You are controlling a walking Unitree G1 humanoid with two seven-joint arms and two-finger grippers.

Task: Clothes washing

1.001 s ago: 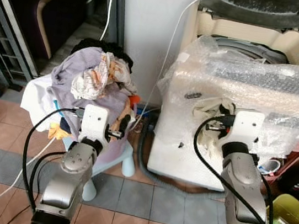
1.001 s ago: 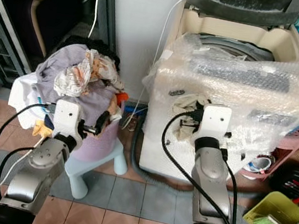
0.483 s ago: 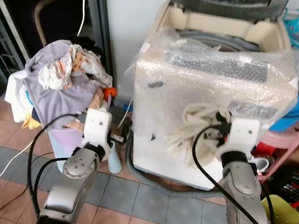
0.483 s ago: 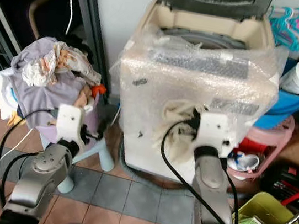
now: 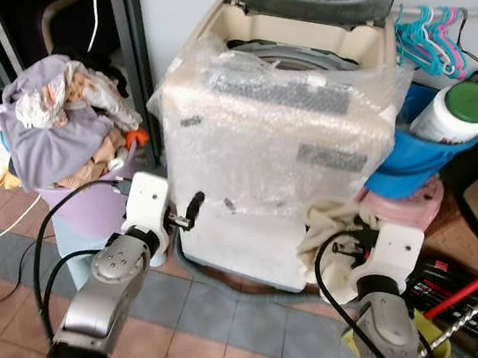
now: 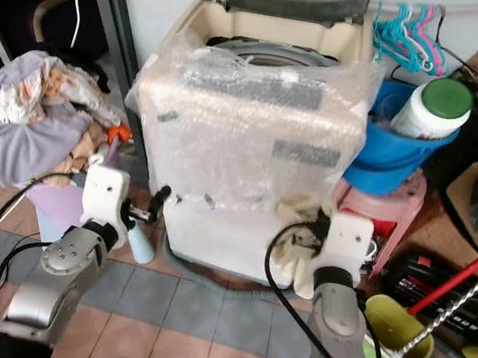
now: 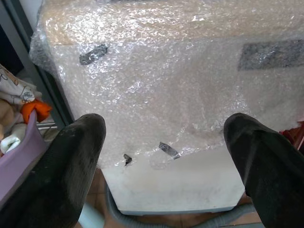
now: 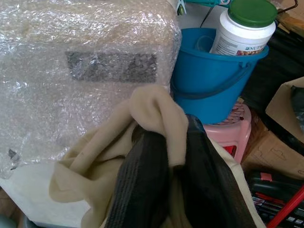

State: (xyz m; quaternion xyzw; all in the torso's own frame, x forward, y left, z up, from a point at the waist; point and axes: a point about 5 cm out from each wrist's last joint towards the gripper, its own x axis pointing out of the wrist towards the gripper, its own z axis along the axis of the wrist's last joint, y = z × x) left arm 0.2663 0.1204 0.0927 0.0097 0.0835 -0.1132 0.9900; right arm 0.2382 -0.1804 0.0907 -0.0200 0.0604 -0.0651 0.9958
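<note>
the right gripper [image 8: 166,175] is pinching a cream cloth [image 5: 329,236] between closed fingers, just in front of the washing machine [image 5: 272,130], low at its right corner. the machine's lid is standing open, its front wrapped in bubble wrap [image 7: 166,85]. the left gripper [image 7: 161,156] is hanging wide and holding nothing, near the machine's lower left edge. a clothes pile [image 5: 51,121] is sitting to the left, a blue bucket [image 8: 213,76] to the right.

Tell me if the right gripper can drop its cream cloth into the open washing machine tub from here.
Probably not yet. The right gripper, shut on the cream cloth, sits low against the bubble-wrapped washing machine; its open tub lies above it.
</note>
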